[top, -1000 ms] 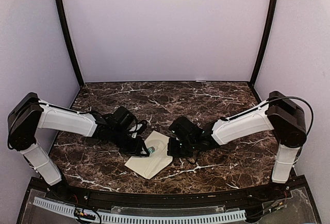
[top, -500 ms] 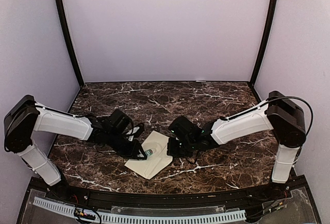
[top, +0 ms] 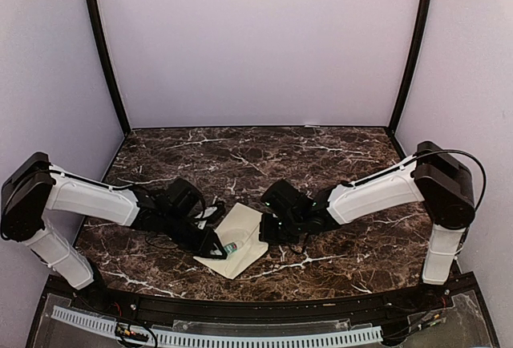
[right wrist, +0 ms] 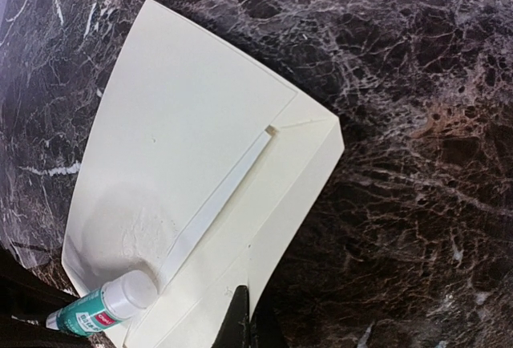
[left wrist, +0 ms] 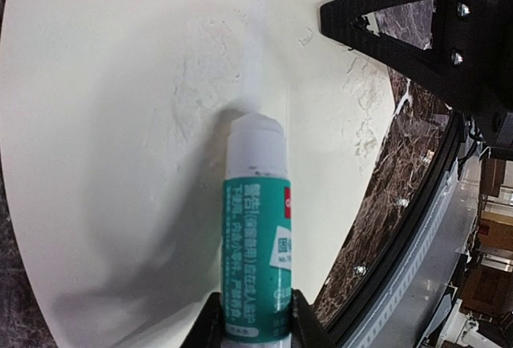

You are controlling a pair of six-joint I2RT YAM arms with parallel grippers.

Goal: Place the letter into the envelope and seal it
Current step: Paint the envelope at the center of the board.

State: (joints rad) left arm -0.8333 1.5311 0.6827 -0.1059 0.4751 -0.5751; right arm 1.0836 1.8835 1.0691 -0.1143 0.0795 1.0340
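Now left claw [left wrist: 255, 325] clamps glue stick [left wrist: 256, 236] on envelope [right wrist: 184, 123]; right claw [right wrist: 244, 316] together at edge.

Cream envelope [right wrist: 200, 139]; teal-and-white glue stick [left wrist: 256, 244]

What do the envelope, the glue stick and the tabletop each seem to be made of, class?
The envelope: matte cream paper, judging by its sharp folds and thin edges. The glue stick: likely a plastic tube, smooth, with a teal printed label. The tabletop: dark brown with white veins, so marble or a marble-print laminate; the look cannot settle which.
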